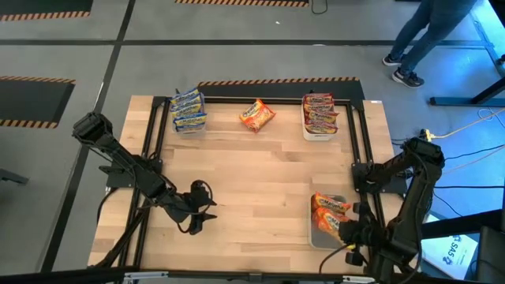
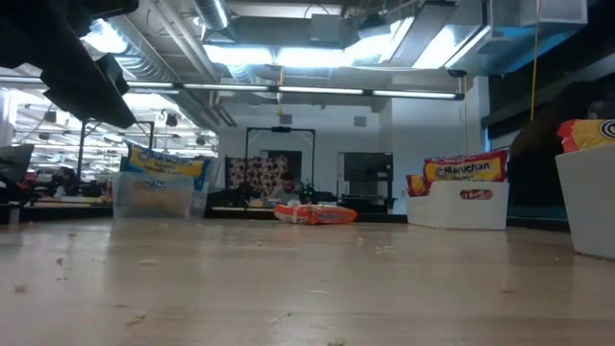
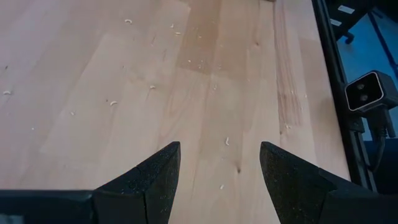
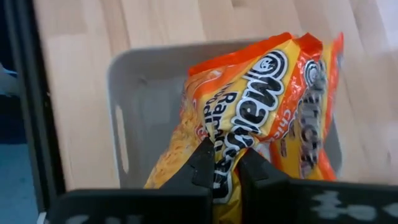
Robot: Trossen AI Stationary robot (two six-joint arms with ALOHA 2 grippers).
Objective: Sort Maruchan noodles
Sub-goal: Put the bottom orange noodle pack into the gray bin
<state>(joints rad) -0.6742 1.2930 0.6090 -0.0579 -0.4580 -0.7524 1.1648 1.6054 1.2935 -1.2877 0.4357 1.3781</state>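
Grip: your right gripper (image 4: 225, 163) is pinched on an orange packet (image 4: 249, 118), right over the near-right tub (image 4: 134, 87) at the table's near right corner; the fingers are pressed together on the wrapper's edge.
Axis: the held orange packet hangs long-ways from the fingers, leaning on a second orange packet (image 4: 314, 118) already standing in that tub.
Direction: the drop point lies straight under the right gripper, so as I judge it the next move is only a release, not a reach.
Left side: your left gripper (image 1: 201, 209) hovers spread and empty over bare wood (image 3: 186, 74) near the left front, with no packet between its fingers.
Loose packet: one orange packet (image 1: 256, 115) lies alone at the far middle, tilted, between both arms; the left looks slightly freer to fetch it.
Far row: blue-and-yellow packets (image 1: 188, 110) stand in the far-left tub, red packets (image 1: 319, 112) in the far-right tub (image 1: 319, 136).
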